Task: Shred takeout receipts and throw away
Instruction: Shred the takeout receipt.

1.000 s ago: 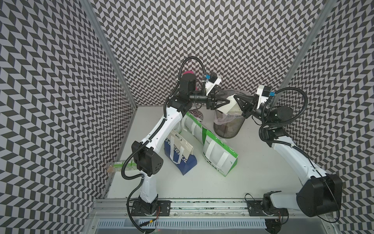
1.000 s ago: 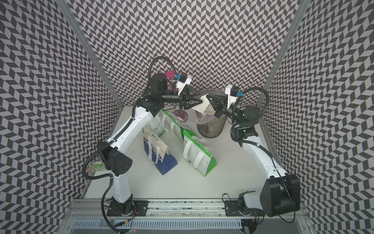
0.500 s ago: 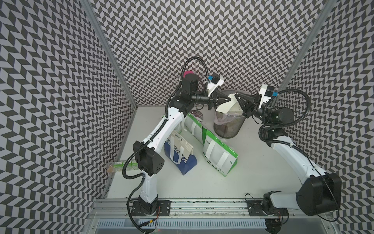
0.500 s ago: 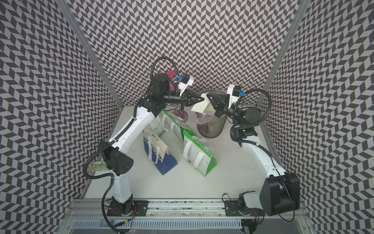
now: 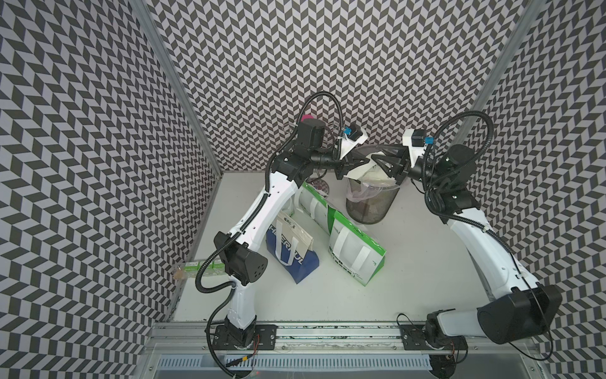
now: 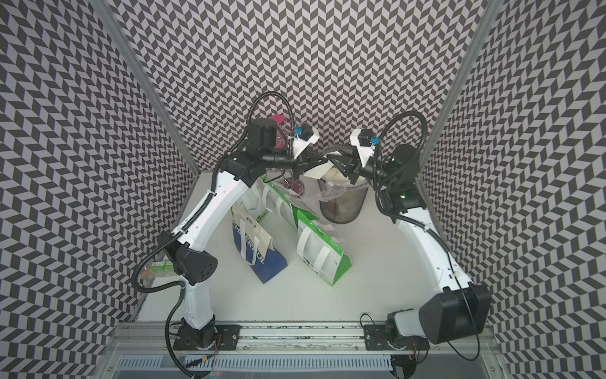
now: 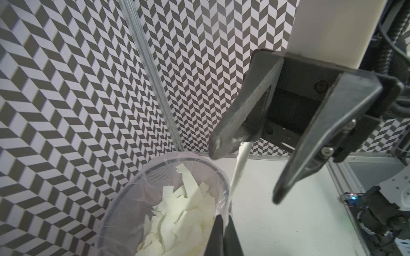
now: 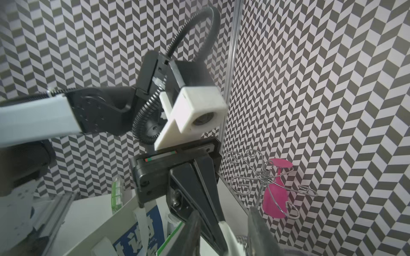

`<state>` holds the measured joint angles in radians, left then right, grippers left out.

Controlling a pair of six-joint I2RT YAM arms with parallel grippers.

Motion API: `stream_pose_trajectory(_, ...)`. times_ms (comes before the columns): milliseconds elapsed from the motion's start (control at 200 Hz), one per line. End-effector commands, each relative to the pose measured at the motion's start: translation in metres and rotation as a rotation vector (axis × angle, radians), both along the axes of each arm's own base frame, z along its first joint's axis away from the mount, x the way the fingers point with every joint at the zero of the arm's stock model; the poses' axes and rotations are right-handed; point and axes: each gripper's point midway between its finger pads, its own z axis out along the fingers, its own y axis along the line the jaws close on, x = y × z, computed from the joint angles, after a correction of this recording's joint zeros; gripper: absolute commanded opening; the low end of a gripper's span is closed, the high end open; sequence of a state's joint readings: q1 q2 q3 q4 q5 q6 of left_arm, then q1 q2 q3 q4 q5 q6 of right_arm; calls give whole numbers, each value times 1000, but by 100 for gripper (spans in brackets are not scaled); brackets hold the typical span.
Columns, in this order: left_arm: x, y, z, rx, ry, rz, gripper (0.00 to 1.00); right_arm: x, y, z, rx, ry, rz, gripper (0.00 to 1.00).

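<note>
Left gripper (image 7: 223, 223): jaws pressed together on the lower end of a receipt strip (image 7: 238, 168), above the bin's rim.
Right gripper (image 7: 245, 176): jaws apart. The strip's upper end lies against the inner face of one finger (image 7: 233, 133); the other finger stands clear of it.
Grippers, relation: tip to tip over the bin mouth, the strip spanning between them, seen edge-on from the left wrist.
Receipt, top views: a small white flap under the meeting fingertips (image 5: 360, 170).
Torn pieces (image 7: 177, 210): cream scraps heaped inside the bin, below the strip.
Bin (image 5: 370, 206): dark mesh basket with a clear liner, upright near the back wall, right of table centre.
In the way, near side: a green-and-white bag (image 5: 355, 249) stands upright just beside the bin's foot; a second green-and-white bag (image 5: 314, 210) is partly under the left forearm.
Blue-and-cream bag (image 5: 292, 246): upright on the table (image 5: 426, 262), beside the left arm, apart from the bin.
Behind left wrist: a wire rack (image 8: 261, 175) with a pink glass (image 8: 275, 195) hung upside down, near the back wall.
Left wall: green cartons (image 5: 203, 267) at the table's edge, well apart from the bin.
</note>
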<state>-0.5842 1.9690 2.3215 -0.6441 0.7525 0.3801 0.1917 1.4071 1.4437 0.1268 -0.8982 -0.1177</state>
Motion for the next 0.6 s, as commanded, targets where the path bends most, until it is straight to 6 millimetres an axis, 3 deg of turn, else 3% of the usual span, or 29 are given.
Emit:
stream_pose_trajectory(0, 4, 3, -13, 92, -65, 49, 0, 12, 6, -37, -148, 54, -9, 34)
stream_pose_trajectory(130, 1, 1, -14, 110, -98, 48, 0, 18, 8, -39, -166, 68, -20, 31)
stream_pose_trajectory(250, 1, -1, -15, 127, -121, 59, 0, 19, 13, -38, -165, 77, -10, 23)
stream_pose_trajectory(360, 2, -2, -15, 142, -146, 72, 0, 20, 16, -38, -158, 88, -11, 10)
stream_pose_trajectory(596, 6, -1, -7, 147, -198, 115, 0, 24, 22, -46, -206, 105, -55, 0)
